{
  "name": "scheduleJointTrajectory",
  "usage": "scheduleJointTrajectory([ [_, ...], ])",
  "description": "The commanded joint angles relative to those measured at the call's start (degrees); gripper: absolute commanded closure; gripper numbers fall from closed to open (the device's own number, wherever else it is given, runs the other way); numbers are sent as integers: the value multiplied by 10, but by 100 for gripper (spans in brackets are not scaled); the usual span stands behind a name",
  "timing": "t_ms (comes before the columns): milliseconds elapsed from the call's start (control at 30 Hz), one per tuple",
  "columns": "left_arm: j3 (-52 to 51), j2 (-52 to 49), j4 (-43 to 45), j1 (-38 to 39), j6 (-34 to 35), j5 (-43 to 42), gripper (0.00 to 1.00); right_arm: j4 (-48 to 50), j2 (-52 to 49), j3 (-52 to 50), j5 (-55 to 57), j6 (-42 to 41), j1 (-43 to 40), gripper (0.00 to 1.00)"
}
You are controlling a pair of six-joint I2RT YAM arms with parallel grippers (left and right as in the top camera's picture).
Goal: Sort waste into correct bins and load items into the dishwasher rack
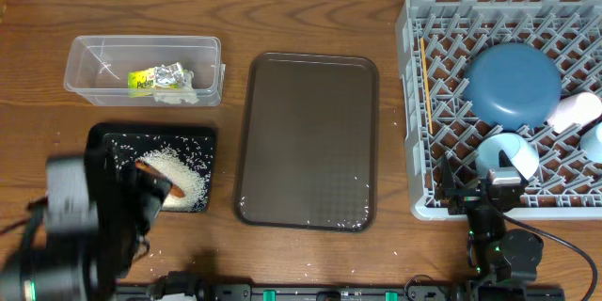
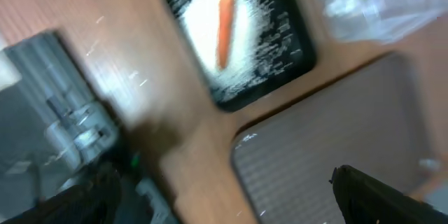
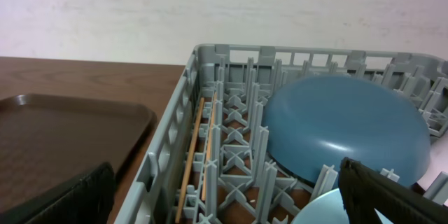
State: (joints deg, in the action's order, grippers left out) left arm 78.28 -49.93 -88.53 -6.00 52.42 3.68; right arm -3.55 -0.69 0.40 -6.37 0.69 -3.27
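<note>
Blurred and dark, the left arm (image 1: 85, 216) fills the near-left corner of the overhead view, partly over the black tray; the left gripper (image 2: 222, 178) is wide open, fingers spread with nothing between them.

Largest is the grey dishwasher rack (image 1: 415, 103) at the right of the wooden surface (image 1: 310, 19); left of it, at centre, lies the dark brown serving tray (image 1: 310, 141); far left sits the clear tub (image 1: 94, 61), with the shallow black tray (image 1: 108, 138) just in front of it.

At the rack's near edge the right gripper (image 3: 224, 182) is open and holds nothing.

Inside the rack a dark blue bowl (image 1: 513, 83) lies upside down; in front of it a small light blue bowl (image 1: 508, 153); to the right a white cup (image 1: 576, 111) and a light blue cup (image 1: 593, 139); chopsticks (image 1: 428, 85) lie along the left wall.

White rice (image 1: 183, 174) is heaped in the black tray with a carrot (image 2: 225, 21) on it; a snack wrapper (image 1: 155, 78) and a tissue (image 1: 174, 96) are in the clear tub.
</note>
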Motion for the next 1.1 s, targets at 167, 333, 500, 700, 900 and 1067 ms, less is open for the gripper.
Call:
scheduleJointTrajectory([
  [167, -206, 202, 239, 27, -118, -61, 2, -3, 4, -1, 5, 5, -1, 1],
  [333, -344, 315, 410, 27, -179, -152, 2, -3, 4, -1, 5, 5, -1, 1],
  [500, -456, 366, 531, 27, -221, -179, 2, -3, 4, -1, 5, 5, -1, 1],
  [700, -552, 356, 610, 27, -235, -185, 2, -3, 4, -1, 5, 5, -1, 1],
  [900, -650, 383, 742, 27, -243, -211, 2, -3, 4, -1, 5, 5, -1, 1],
  [1067, -725, 446, 833, 27, -293, -211, 2, -3, 4, -1, 5, 5, -1, 1],
])
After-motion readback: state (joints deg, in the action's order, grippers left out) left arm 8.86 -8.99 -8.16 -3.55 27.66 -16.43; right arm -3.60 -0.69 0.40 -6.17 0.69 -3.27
